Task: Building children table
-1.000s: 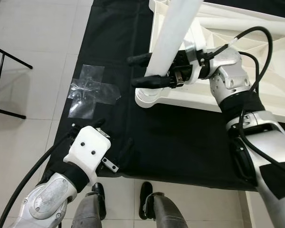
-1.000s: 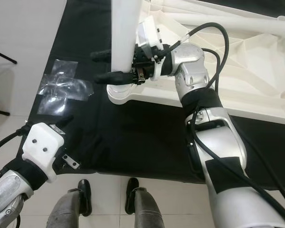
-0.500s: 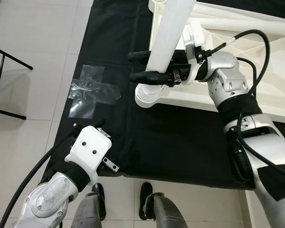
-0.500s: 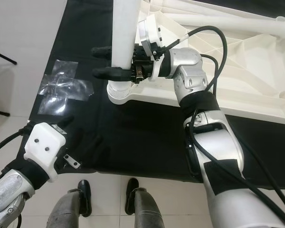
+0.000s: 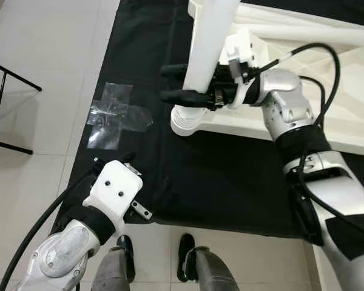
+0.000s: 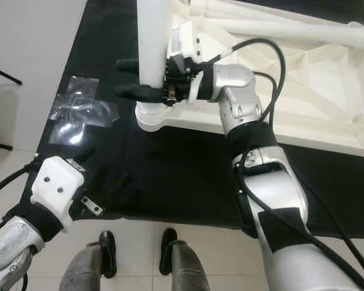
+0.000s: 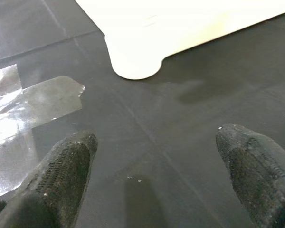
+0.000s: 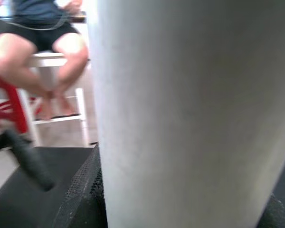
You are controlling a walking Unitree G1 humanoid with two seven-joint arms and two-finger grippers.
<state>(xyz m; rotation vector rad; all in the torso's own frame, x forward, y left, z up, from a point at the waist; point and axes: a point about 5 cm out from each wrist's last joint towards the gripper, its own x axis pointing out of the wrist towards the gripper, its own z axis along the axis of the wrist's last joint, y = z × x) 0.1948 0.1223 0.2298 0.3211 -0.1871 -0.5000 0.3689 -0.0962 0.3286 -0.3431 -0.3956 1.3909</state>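
Your right gripper (image 5: 181, 83) is clenched on the white table leg (image 5: 207, 51), one black finger on each side of the round tube, just above the ribbed socket (image 5: 185, 121) at the near left corner of the tabletop (image 5: 346, 91). The tabletop lies upside down on the black mat (image 5: 218, 176), its ribbed underside facing up, and the leg stands upright in that corner socket, rising past the top edge of the head view. In the right wrist view the leg (image 8: 190, 114) sits pressed between the textured pads (image 8: 80, 199), which hug its sides (behind it a person (image 8: 38, 42) sits on a white stool (image 8: 52, 80), legs and bare feet in view, with a red stool (image 8: 4, 104) beside).

Your left gripper (image 7: 152, 190) hangs low over the near left part of the mat, released and holding nothing; its two black fingers (image 7: 66, 166) stand well apart above bare mat in the left wrist view. A crossed patch of clear tape (image 5: 118, 115) lies on the mat's left edge, between that gripper and the tabletop corner. At the far left, a black frame (image 5: 0, 91) stands on the tiles. The robot's own feet (image 5: 155, 254) show at the mat's near edge.
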